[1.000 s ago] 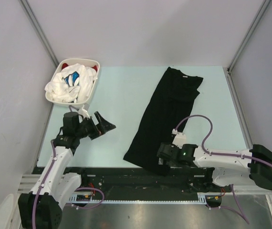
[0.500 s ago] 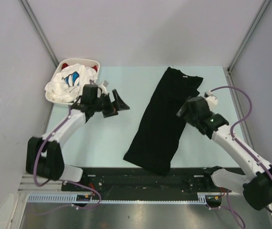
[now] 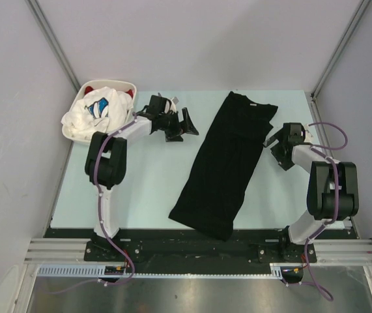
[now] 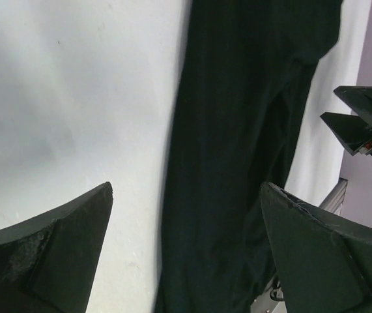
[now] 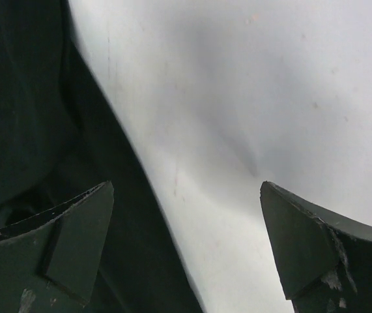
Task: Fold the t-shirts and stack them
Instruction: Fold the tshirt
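Note:
A large black t-shirt (image 3: 228, 160), folded lengthwise, lies diagonally on the pale table, collar at the far end. My left gripper (image 3: 189, 125) is open and empty, just left of the shirt's upper part. In the left wrist view (image 4: 187, 189) the black shirt (image 4: 238, 163) lies ahead between the fingers. My right gripper (image 3: 271, 145) is open and empty at the shirt's right edge near the sleeve. In the right wrist view (image 5: 187, 186) the shirt's edge (image 5: 29, 98) sits by the left finger. A white tee with blue print (image 3: 94, 114) and a red one (image 3: 91, 87) lie in the basket.
The white oval basket (image 3: 128, 119) stands at the far left corner of the table (image 3: 153, 176). Metal frame posts rise at the far corners. The right gripper's fingers (image 4: 361, 120) show beyond the shirt in the left wrist view. A rail runs along the near edge.
Both arms have stretched toward the far half of the table. The left gripper moved right to the shirt's left side; the right gripper moved up to its right edge. The shirt has not moved.

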Controlling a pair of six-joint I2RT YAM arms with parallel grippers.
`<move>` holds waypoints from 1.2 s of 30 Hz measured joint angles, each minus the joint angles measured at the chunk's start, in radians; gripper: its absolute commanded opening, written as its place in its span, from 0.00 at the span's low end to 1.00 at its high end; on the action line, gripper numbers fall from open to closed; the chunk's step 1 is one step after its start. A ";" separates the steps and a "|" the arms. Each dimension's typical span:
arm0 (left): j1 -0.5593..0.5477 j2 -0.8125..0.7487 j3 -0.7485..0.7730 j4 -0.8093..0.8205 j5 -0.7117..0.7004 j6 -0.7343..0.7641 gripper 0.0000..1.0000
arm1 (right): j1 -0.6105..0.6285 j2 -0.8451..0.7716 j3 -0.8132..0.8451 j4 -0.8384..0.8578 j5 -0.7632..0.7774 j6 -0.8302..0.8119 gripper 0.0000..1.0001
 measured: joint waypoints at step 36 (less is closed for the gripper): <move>0.012 0.293 0.261 0.033 0.117 -0.042 1.00 | 0.081 0.643 0.650 0.195 -0.200 0.024 0.00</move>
